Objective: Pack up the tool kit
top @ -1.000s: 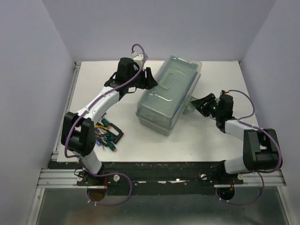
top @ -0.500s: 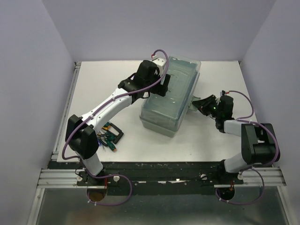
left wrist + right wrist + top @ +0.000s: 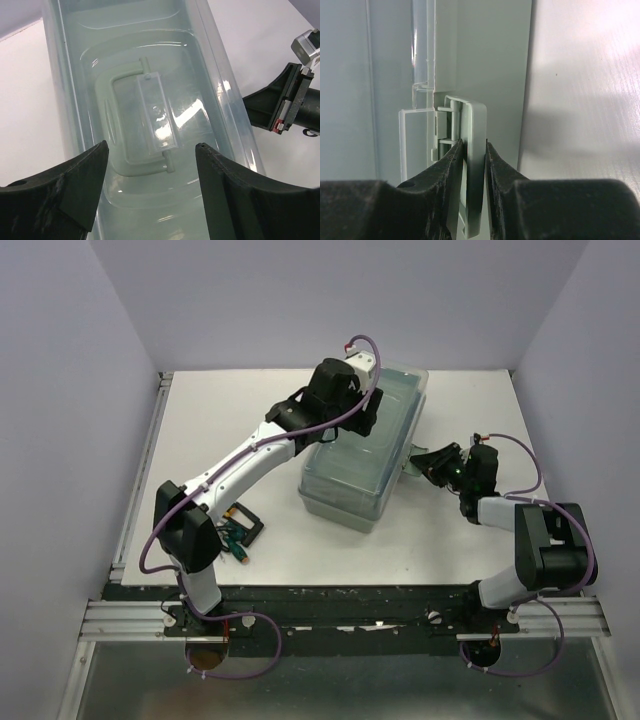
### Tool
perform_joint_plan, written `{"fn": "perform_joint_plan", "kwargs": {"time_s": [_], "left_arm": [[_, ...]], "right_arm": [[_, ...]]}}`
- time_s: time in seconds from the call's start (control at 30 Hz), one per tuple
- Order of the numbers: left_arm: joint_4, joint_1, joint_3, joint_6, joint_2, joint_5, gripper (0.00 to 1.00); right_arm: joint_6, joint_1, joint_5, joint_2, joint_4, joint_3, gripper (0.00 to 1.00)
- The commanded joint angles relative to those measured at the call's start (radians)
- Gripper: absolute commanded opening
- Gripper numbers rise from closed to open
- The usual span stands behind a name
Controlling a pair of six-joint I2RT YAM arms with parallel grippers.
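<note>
The pale green toolbox (image 3: 350,480) stands mid-table with its translucent lid (image 3: 165,60) down. The handle (image 3: 107,112) lies folded flat in the lid's recess. My left gripper (image 3: 352,428) hovers over the lid, open, and its fingers (image 3: 80,175) straddle the handle end without touching it. My right gripper (image 3: 420,462) is at the box's right side, shut on the green latch (image 3: 476,120), which stands out from the box wall. Loose tools (image 3: 232,532) with green and yellow handles lie at the near left, beside the left arm.
The right arm's fingers (image 3: 272,102) show at the right of the left wrist view, close to the box. White walls enclose the table on the left, back and right. A metal rail (image 3: 340,615) runs along the near edge.
My left arm swung from the box's left side to above the lid, and its jaws widened. My right gripper closed on the latch and has since held still. The box turned slightly.
</note>
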State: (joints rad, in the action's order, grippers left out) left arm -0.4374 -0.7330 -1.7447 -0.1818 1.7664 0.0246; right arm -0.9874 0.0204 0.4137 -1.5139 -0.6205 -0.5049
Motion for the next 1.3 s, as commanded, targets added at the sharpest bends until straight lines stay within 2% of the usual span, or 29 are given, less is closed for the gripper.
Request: {"fn": "perform_joint_plan", "kwargs": {"time_s": [0.0,0.2,0.33,0.43,0.63,0.83,1.0,1.17,1.27], "left_arm": [[0.0,-0.003,-0.039,0.036,0.001,-0.023,0.8],[-0.052,-0.039,-0.101,0.015,0.06,-0.144,0.81],[-0.049,-0.071,-0.114,0.008,0.091,-0.163,0.81],[-0.09,-0.089,-0.16,0.016,0.139,-0.161,0.81],[-0.168,-0.123,-0.233,0.08,0.222,-0.065,0.81],[-0.193,-0.146,-0.249,0.14,0.258,0.044,0.71],[-0.216,-0.189,-0.276,0.215,0.295,0.168,0.51],[-0.216,-0.229,-0.289,0.312,0.312,0.293,0.43],[-0.224,-0.235,-0.299,0.328,0.317,0.29,0.44]], "right_arm": [[0.009,0.01,0.028,-0.009,-0.033,0.016,0.32],[0.006,0.009,0.025,-0.014,-0.03,0.012,0.31],[0.01,0.01,0.022,-0.011,-0.022,0.012,0.31],[0.013,0.01,0.02,-0.008,-0.018,0.011,0.31],[0.016,0.009,0.022,-0.009,-0.019,0.012,0.31],[0.016,0.009,0.02,-0.012,-0.024,0.014,0.31],[0.016,0.009,0.014,-0.015,-0.024,0.016,0.31],[0.013,0.009,0.007,-0.029,-0.028,0.02,0.3],[0.012,0.01,0.007,-0.035,-0.036,0.022,0.3]]}}
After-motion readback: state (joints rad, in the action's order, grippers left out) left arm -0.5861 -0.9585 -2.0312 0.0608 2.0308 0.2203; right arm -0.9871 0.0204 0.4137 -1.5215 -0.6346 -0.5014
